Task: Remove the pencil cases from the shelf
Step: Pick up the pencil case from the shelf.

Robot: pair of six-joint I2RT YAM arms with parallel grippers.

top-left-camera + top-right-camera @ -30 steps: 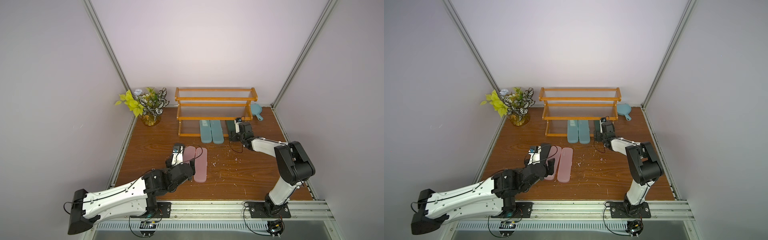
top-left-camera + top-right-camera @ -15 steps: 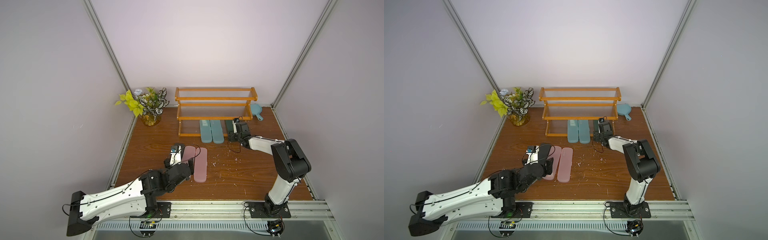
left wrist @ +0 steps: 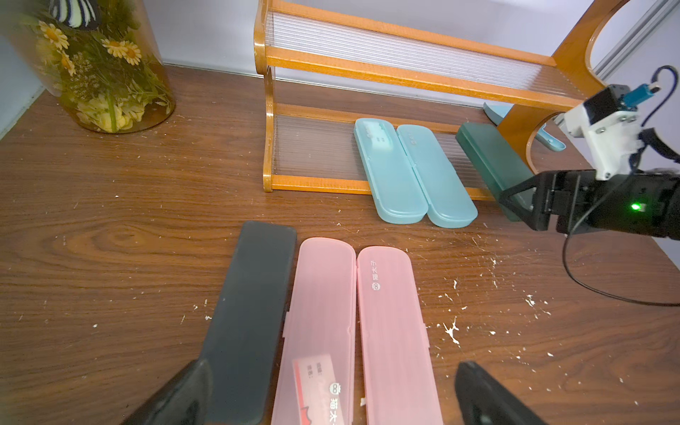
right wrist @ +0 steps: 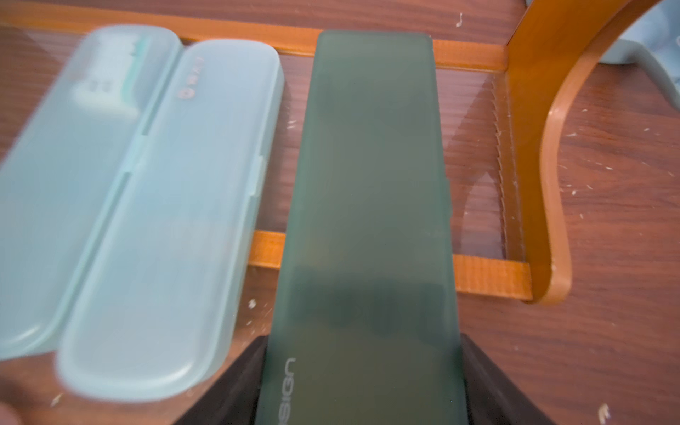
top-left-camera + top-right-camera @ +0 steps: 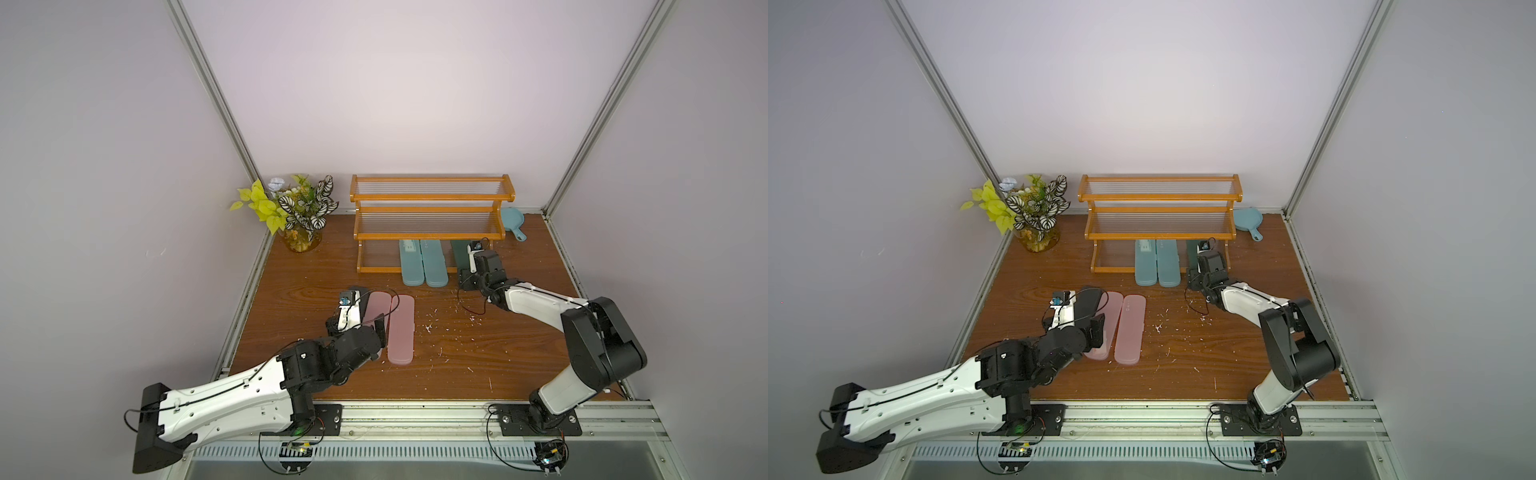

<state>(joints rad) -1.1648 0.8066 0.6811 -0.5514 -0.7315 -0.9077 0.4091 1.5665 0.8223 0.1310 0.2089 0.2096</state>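
The orange-brown shelf [image 5: 430, 220] [image 5: 1158, 216] stands at the back. Two teal pencil cases [image 5: 423, 262] [image 3: 412, 173] lie side by side on its bottom tier, poking over the front rail. Beside them a dark green case [image 4: 368, 202] [image 3: 489, 162] also rests on that tier. My right gripper [image 4: 362, 368] [image 5: 467, 276] is shut on its near end. Out on the table lie a black case [image 3: 250, 312] and two pale pink cases [image 3: 316, 323] [image 5: 401, 328]. My left gripper [image 3: 331, 371] [image 5: 365, 332] hangs open over their near ends, holding nothing.
A glass vase of plants [image 5: 297, 216] stands left of the shelf. A small blue pan [image 5: 513, 222] lies behind the shelf's right end. White specks litter the wooden table [image 5: 478, 365]. Walls close in on three sides.
My right gripper has closed on the near end of the dark green case. The left arm has barely moved over the cases on the table.
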